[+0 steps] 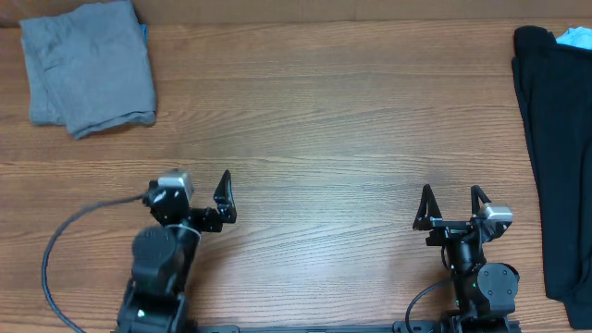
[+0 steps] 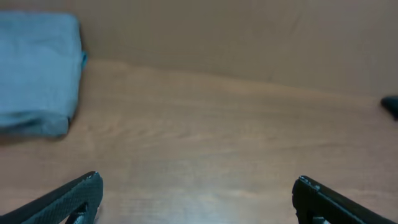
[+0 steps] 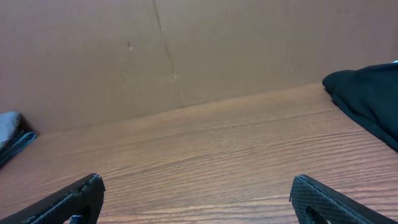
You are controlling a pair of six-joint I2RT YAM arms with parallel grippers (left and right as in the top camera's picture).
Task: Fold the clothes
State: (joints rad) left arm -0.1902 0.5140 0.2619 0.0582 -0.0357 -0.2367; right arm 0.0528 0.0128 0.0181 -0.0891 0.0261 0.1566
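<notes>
**Up front, nothing being held yet**

Near the front edge, the left gripper (image 1: 199,192) and right gripper (image 1: 451,203) are hanging with jaws spread wide, grasping nothing. At the back-left corner of the brown wooden table (image 1: 324,120), the plain mid-grey woven cotton garment (image 1: 90,65) is lying bundled. It is looking soft, light and limp, likely calling for a pinch at a corner or hem. No writing is showing.

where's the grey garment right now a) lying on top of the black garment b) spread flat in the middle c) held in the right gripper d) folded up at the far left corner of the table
D: the grey garment lies as a folded bundle at the far left corner of the table, well apart from the black garment at the right edge.
</notes>
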